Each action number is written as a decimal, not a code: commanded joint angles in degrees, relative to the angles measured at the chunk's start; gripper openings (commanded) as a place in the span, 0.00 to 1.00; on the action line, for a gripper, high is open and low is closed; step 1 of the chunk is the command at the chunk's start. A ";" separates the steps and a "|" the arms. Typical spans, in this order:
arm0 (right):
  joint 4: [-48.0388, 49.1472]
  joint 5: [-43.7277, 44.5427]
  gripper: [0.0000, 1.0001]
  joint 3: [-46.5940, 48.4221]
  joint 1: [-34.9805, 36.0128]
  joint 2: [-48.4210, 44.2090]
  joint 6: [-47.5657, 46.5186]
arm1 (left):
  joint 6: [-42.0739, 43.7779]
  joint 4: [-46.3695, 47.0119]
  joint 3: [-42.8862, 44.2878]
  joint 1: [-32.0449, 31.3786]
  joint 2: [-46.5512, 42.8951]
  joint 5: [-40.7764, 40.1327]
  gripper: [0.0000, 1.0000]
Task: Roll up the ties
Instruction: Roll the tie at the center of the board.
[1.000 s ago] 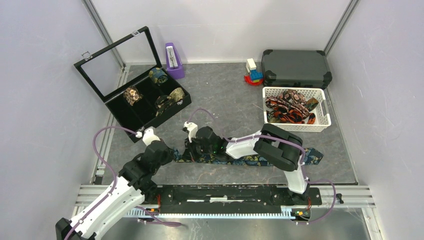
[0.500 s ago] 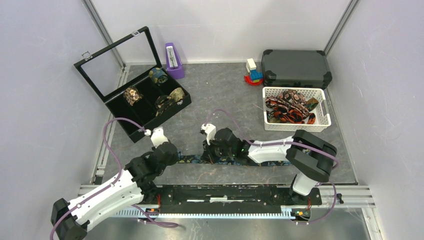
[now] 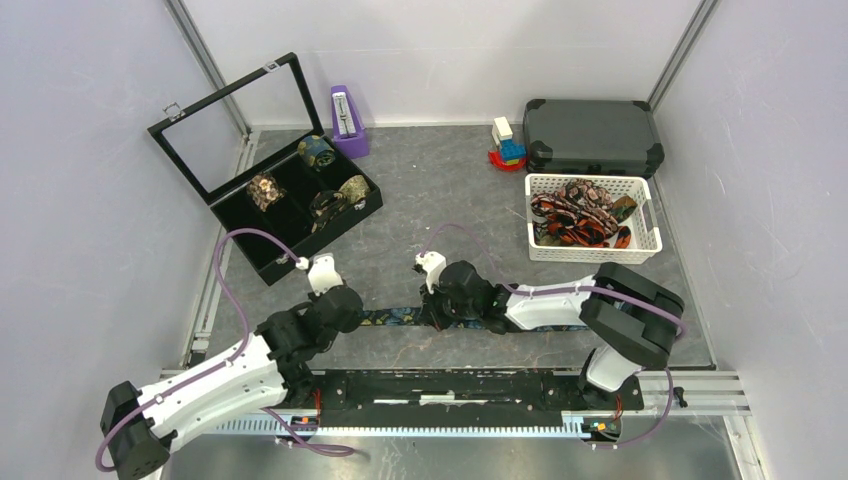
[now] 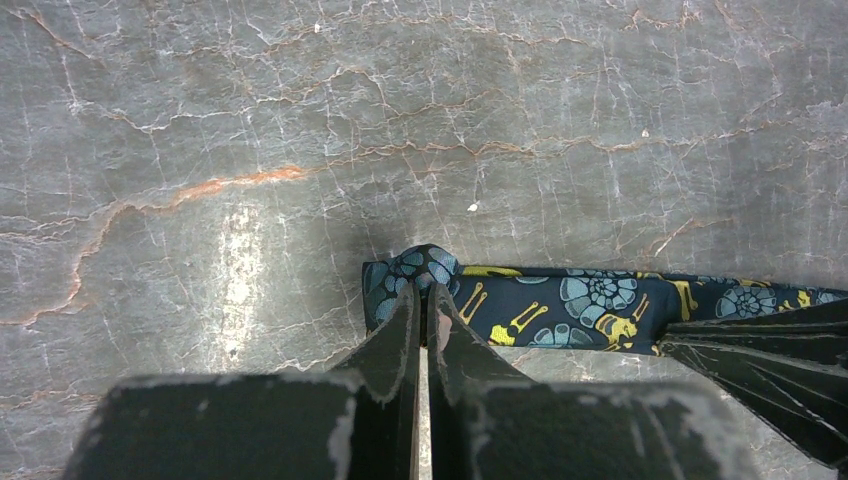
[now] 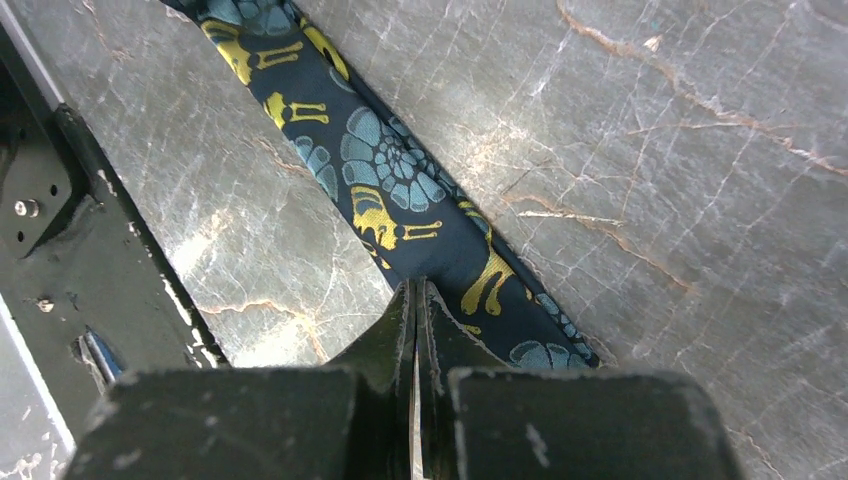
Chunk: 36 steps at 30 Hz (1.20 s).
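One navy tie (image 3: 395, 317), patterned with blue and gold shell-like figures, lies flat on the grey mat (image 3: 450, 200). It is stretched left to right, close to the near edge.

Its left end curls up into a small fold. The left gripper (image 4: 422, 300) has that fold nipped between fingers closed tight.

Partway along the strip stands the right gripper (image 5: 415, 290), its fingers pressed together as well. The tips are down at one edge of the fabric. From where I stand I cannot say whether they catch any cloth or only press on it. Past those tips the tie runs on beneath the right arm.

Well behind, a few coiled ties (image 3: 265, 190) sit in the compartments of an open black case (image 3: 262, 240) at far left. A tangle of loose ties (image 3: 570, 222) fills a white basket (image 3: 590, 250) at far right.
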 commanded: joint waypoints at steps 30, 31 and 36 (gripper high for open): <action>2.55 3.03 0.00 -2.54 -1.04 -0.79 0.21 | -2.33 7.50 1.70 -5.09 7.15 -2.76 0.02; 2.63 2.96 0.00 -2.60 -1.03 -0.68 0.21 | -2.70 7.85 1.78 -5.45 7.74 -2.68 0.02; 2.96 2.85 0.00 -3.00 -1.04 -0.55 0.48 | -4.17 8.94 2.74 -7.61 11.25 -3.12 0.02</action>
